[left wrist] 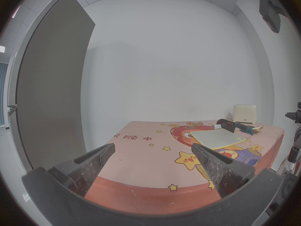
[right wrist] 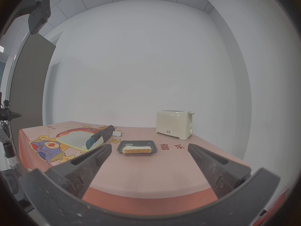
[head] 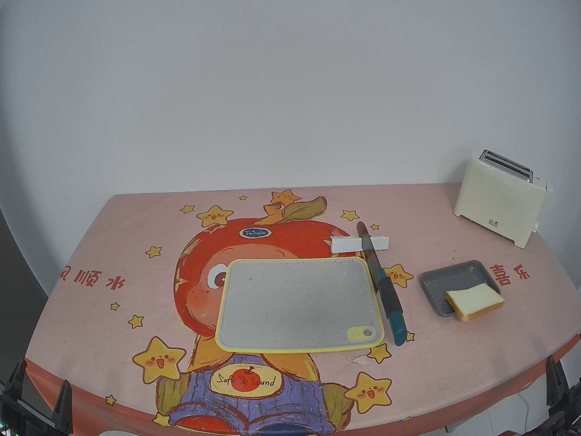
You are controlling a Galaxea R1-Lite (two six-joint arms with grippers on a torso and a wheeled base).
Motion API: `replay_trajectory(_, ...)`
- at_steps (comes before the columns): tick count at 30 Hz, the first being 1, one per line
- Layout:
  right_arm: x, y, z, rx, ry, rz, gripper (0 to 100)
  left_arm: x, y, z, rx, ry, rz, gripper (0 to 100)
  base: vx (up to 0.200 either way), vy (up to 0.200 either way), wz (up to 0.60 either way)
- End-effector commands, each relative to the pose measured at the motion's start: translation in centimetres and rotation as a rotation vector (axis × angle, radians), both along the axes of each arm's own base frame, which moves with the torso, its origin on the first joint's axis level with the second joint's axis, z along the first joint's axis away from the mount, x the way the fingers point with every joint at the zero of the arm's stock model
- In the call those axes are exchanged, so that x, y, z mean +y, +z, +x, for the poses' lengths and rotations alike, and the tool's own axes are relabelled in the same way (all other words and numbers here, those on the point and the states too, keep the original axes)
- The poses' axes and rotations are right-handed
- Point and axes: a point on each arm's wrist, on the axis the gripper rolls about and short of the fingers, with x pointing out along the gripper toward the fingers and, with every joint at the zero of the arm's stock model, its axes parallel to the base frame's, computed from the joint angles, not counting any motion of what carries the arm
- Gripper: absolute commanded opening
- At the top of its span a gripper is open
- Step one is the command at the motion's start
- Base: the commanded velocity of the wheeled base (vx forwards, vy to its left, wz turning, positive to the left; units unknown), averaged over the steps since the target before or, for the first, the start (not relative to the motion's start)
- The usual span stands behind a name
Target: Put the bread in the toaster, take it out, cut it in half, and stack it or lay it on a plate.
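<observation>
Two hands, both spread wide open and holding nothing: the left hand (left wrist: 152,146) hangs off the near edge of the surface (head: 121,255), left of the cutting board (head: 299,304), and the right hand (right wrist: 149,146) hangs off that edge on the board's right.

And the bread (head: 475,301), one pale slice, lies flat on the grey plate (head: 436,280) right of the cutting board, past the knife (head: 382,286). It looks light, soft and easy to crush, so a gentle pinch is the call here. Its outer corner seems to hang over the plate's rim on the side away from the board, and that free edge looks like the best place to take hold, near the crust.

The toaster (head: 501,196) stands right of the cutting board and farther back, slots up and uncovered. They look narrow, so the slice likely has to go in upright.

Open room lies between plate and toaster, but both sit near the surface's right edge. The knife, blade propped on a white block (head: 348,244), lies just beside the board, so sweeps across need care.
</observation>
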Motion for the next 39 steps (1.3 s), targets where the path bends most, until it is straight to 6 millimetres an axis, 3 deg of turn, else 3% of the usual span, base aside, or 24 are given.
replay_trajectory(1,0.0,-0.4,0.0,0.005,0.0,0.001,100,0.0,-0.5,0.0,0.008,0.001,0.0,100,0.0,0.0,0.0)
replay_trajectory(15,0.0,-0.5,0.1,0.008,-0.006,-0.006,100,0.0,-0.5,0.0,0.006,0.001,0.0,100,0.0,0.0,0.0)
replay_trajectory(17,0.0,0.0,0.0,-0.038,-0.02,-0.006,100,0.0,-0.5,0.0,0.006,0.001,0.0,100,0.0,0.0,0.0)
replay_trajectory(19,-0.1,1.5,-0.2,-0.19,-0.043,-0.03,100,0.0,-0.5,0.0,0.008,0.001,0.0,100,0.0,0.0,0.0)
replay_trajectory(32,-0.1,0.5,0.0,-0.093,-0.048,-0.061,100,0.0,-0.5,0.0,0.006,0.001,0.0,100,0.0,0.0,0.0)
replay_trajectory(39,-0.1,1.0,-0.1,-0.135,-0.044,-0.048,100,0.0,-0.5,0.0,0.008,0.001,0.0,100,0.0,0.0,0.0)
